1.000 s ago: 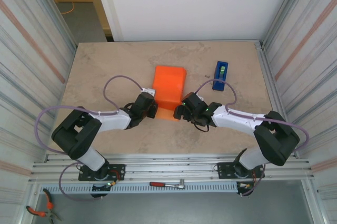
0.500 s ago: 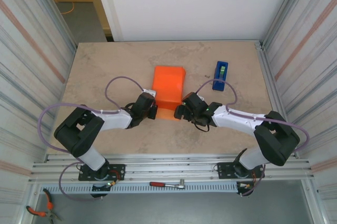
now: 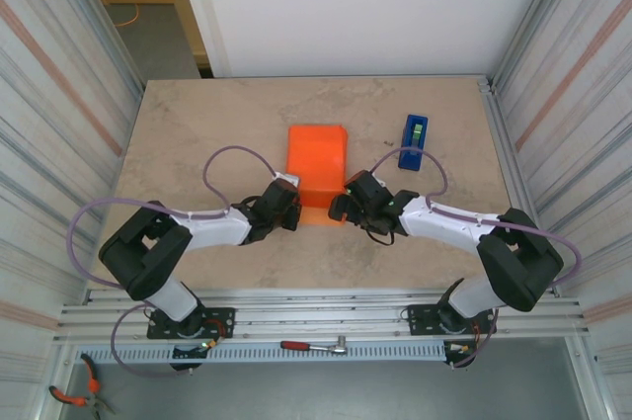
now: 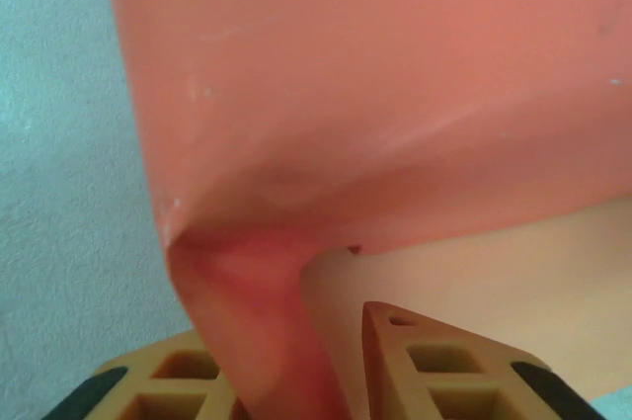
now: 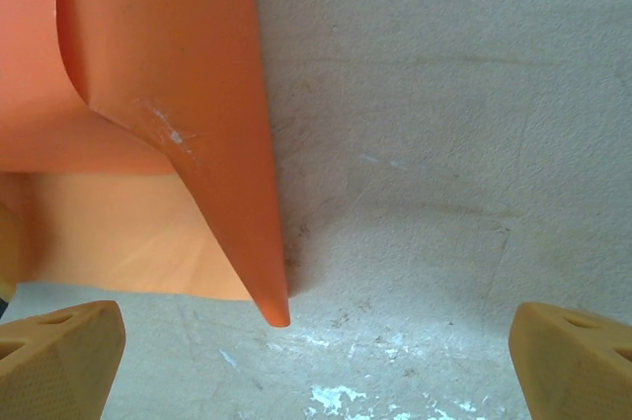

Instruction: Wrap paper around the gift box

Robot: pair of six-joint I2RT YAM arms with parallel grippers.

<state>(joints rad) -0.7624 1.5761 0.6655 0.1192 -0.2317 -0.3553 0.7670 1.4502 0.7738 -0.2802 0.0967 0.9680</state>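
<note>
The orange paper lies folded over a box shape at the table's middle, and a paler flap lies flat at its near edge. The gift box is hidden under the paper. My left gripper is at the near left corner. In the left wrist view a pinched corner fold runs down between my left gripper's fingers. It rests on the left one, with a sliver of gap at the right one. My right gripper stands wide open over bare table. The paper's pointed right fold ends between its fingertips.
An upright blue tape dispenser stands to the right of the paper, beyond my right arm. Corrugated walls close in the left and right sides of the table. The table is bare to the left of and behind the paper.
My left gripper has shifted a little to the right, closer to the paper's near left corner. The right arm and the paper have hardly moved.
</note>
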